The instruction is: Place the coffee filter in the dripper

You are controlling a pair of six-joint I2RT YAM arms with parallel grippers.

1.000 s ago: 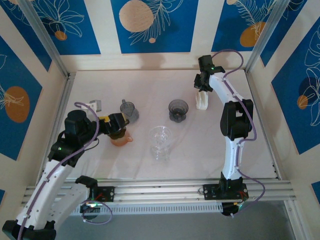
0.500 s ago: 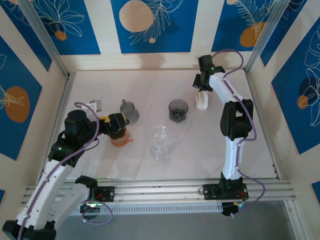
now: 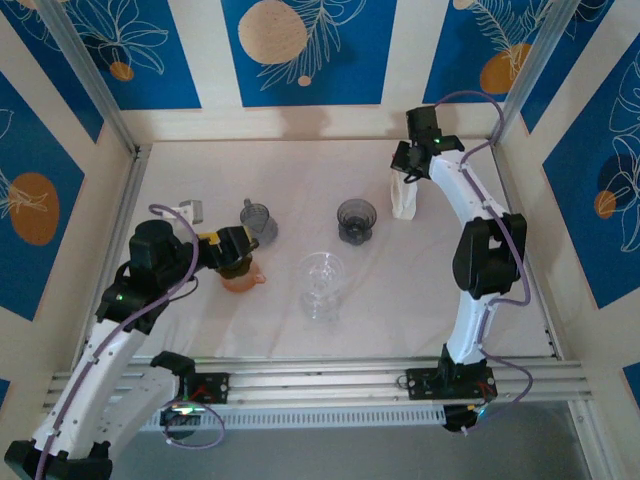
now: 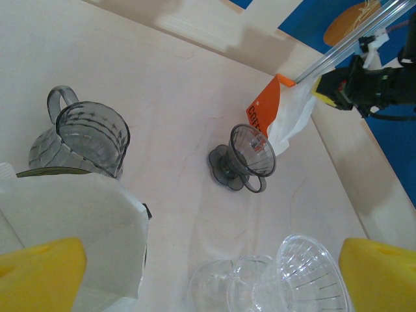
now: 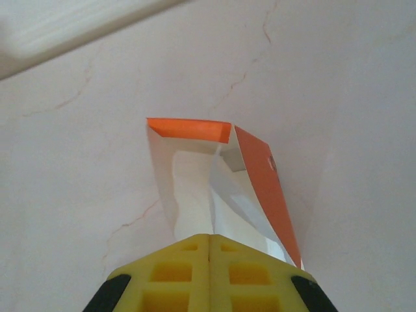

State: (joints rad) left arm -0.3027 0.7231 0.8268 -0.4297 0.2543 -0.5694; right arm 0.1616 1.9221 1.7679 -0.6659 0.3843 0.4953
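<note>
My right gripper (image 3: 406, 176) (image 5: 209, 236) is at the far right of the table, shut on the top of a white coffee filter (image 3: 402, 198) (image 5: 192, 188). The filter hangs below it inside an orange-backed sleeve (image 5: 263, 179) (image 4: 264, 112). A dark grey dripper (image 3: 356, 219) (image 4: 245, 158) sits left of the filter, apart from it. A clear glass dripper (image 3: 322, 283) (image 4: 311, 270) rests nearer the front. My left gripper (image 3: 233, 260) (image 4: 211, 279) is open at the left, nothing between its yellow fingers (image 4: 379, 273).
A grey handled jug (image 3: 258, 218) (image 4: 90, 135) stands left of centre. An orange cup (image 3: 243, 279) sits under my left gripper, and white paper (image 4: 75, 224) lies by its left finger. A small white part (image 3: 190, 210) is mounted on my left arm. Wooden walls bound the table.
The right gripper has closed fully on the filter and shifted slightly right and back, its elbow swinging right. The filter now hangs from it. The left arm has not moved.
</note>
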